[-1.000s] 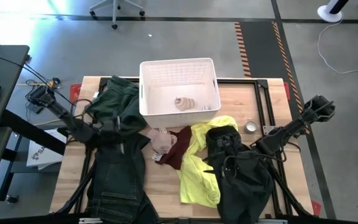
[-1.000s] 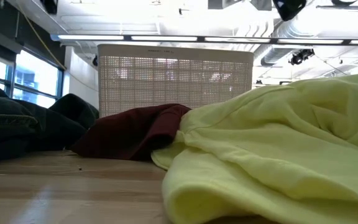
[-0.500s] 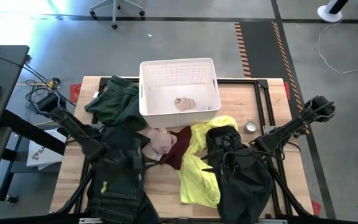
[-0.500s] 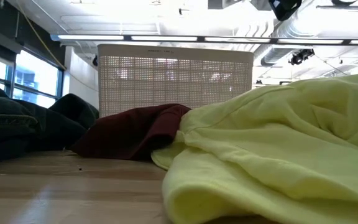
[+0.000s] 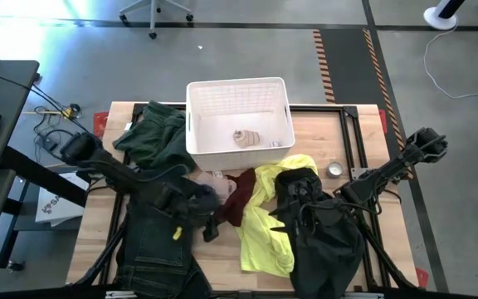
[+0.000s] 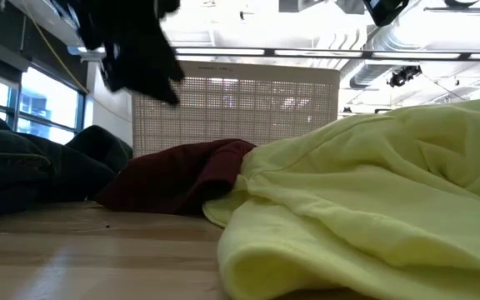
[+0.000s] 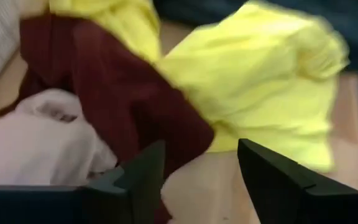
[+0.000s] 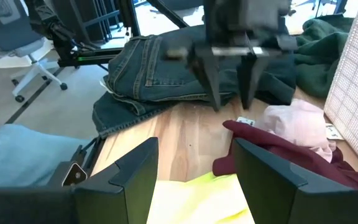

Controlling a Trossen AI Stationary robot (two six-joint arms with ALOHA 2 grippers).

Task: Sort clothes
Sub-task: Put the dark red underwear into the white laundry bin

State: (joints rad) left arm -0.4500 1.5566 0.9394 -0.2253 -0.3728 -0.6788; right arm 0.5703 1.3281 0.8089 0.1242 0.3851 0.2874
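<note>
Your left end effector [image 8: 229, 102] has swung inward, fingers spread, hovering above soft maroon piece [image 7: 123, 106] and crumpled beige-pink piece [image 7: 39, 140]; right end effector [image 8: 191, 180] spread, empty.

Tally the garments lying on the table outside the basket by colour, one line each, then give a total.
Dark blue denim jeans: 1
Dark green garment: 1
Black garment: 1
Yellow shirt: 1
Maroon piece: 1
Pink piece: 1
Total: 6
</note>
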